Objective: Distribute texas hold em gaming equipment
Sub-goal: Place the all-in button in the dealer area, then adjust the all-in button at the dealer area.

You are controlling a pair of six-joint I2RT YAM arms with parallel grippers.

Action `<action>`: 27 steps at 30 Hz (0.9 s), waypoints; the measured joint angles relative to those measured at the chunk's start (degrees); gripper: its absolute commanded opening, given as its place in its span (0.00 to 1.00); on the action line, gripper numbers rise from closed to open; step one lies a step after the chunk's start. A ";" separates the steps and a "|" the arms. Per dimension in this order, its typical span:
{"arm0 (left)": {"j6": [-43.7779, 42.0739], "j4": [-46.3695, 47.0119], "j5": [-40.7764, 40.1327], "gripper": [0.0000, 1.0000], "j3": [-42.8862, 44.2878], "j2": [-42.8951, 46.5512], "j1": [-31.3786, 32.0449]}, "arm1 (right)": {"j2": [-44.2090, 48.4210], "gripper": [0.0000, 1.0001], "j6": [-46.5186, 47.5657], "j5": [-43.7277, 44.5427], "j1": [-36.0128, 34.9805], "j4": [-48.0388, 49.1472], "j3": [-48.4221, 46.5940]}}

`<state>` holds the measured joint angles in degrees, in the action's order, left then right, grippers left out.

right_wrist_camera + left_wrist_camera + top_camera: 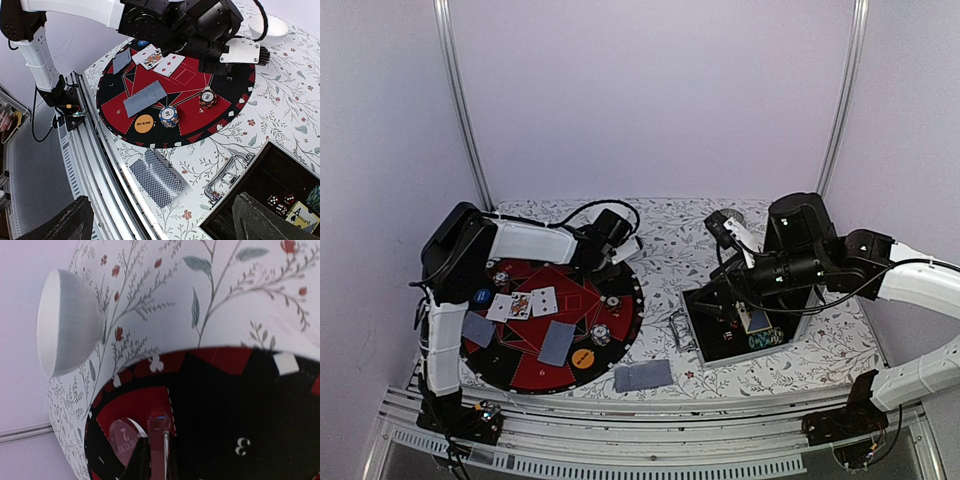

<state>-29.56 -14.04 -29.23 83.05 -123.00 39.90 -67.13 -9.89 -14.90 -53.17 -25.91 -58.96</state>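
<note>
The wide-open, empty right fingers (65, 222) face the grey-blue patterned-back card stack (156, 177) just ahead, its long axis diagonal to them. The left fingers (135, 465) pinch a thin red marker (159, 432).

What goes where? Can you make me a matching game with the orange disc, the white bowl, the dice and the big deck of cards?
Things:
1 orange disc
2 white bowl
3 dice
4 big deck of cards

Places:
A in the black box
B on the round mat
C on the flowered cloth, near edge
D on the flowered cloth beyond the mat

Pairs: 1-B, 2-D, 3-A, 4-C
</note>
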 measured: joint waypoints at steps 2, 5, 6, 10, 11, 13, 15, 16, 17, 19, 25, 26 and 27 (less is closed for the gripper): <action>-0.83 0.31 -0.15 0.02 2.69 -1.27 0.28 | 0.26 0.99 -0.22 0.04 0.00 0.22 0.26; -1.22 1.40 0.22 0.28 5.92 -4.15 -0.20 | 0.81 0.99 -0.63 0.11 0.00 0.31 0.48; -1.07 1.29 0.52 0.35 6.08 -4.66 -0.35 | 0.98 0.99 -0.76 0.15 0.00 0.35 0.48; 0.04 -2.38 5.20 0.58 6.01 -4.48 -0.44 | 1.33 0.99 -1.16 0.22 0.00 0.48 0.48; -0.20 -3.34 6.45 0.61 5.90 -4.37 -0.44 | 1.33 0.99 -1.27 0.22 0.00 0.52 0.48; 0.83 -4.90 7.93 0.64 5.73 -3.39 -0.44 | 1.33 0.99 -1.29 0.22 0.00 0.61 0.48; 1.75 -8.00 10.51 0.65 5.44 -1.73 -0.44 | 1.33 0.99 -1.29 0.20 0.00 0.72 0.48; 2.27 -9.33 11.76 0.66 5.16 -0.81 -0.44 | 1.31 0.99 -1.29 0.20 0.00 0.72 0.48; 2.84 -10.32 12.66 0.66 4.96 0.07 -0.44 | 1.29 0.99 -1.29 0.20 0.00 0.72 0.48; 4.48 -11.98 15.15 0.67 4.28 2.93 -0.44 | 1.20 0.99 -1.29 0.17 0.00 0.74 0.48; 9.97 -12.44 23.74 0.67 2.16 17.70 -0.17 | 1.22 0.99 -1.75 0.26 0.00 0.85 0.48; 10.54 -12.22 24.52 0.67 1.60 19.93 0.02 | 1.29 0.99 -1.88 0.35 0.00 0.92 0.48; 11.21 -11.72 25.38 0.67 0.39 22.88 0.48 | 1.42 0.99 -1.97 0.50 0.00 1.01 0.55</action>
<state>-18.35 -25.76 -3.86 83.44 -100.12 40.38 -65.71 -11.86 -14.39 -53.17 -24.91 -58.41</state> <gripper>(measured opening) 0.671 0.989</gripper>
